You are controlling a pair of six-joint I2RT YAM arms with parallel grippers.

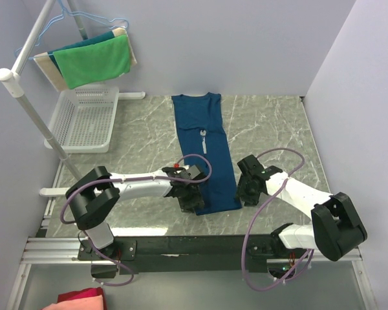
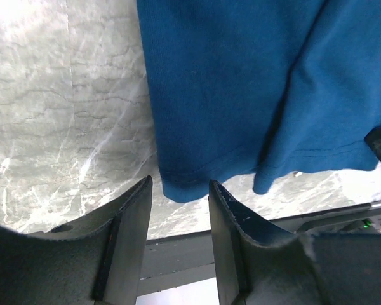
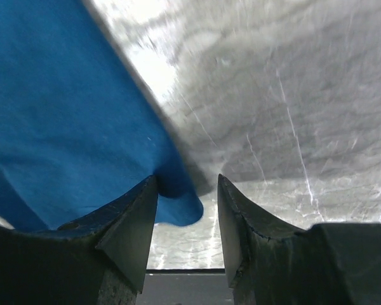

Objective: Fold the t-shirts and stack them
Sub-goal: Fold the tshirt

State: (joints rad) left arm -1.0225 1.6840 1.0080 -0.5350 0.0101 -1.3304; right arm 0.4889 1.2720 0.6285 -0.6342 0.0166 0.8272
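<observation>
One navy blue t-shirt (image 1: 202, 119) lies on the marble table (image 1: 271, 129), folded lengthwise into a long strip with its collar at the far end and a small pale mark mid-way. My left gripper (image 1: 191, 197) is at the strip's near left corner. In the left wrist view the gripper (image 2: 181, 182) is open, and the t-shirt (image 2: 241, 82) hem corner hangs just ahead of the gap between the fingers. My right gripper (image 1: 247, 187) is at the near right corner. In the right wrist view the gripper (image 3: 187, 178) is open, with the t-shirt (image 3: 57, 114) corner lying between the fingers, against the left one.
A white wire basket (image 1: 84, 119) stands at the far left. Above it a green cloth (image 1: 94, 59) hangs over other fabrics on a white rack (image 1: 35, 116). A red cloth (image 1: 81, 300) lies below the table's near left. A black rail (image 1: 200, 245) runs along the near edge.
</observation>
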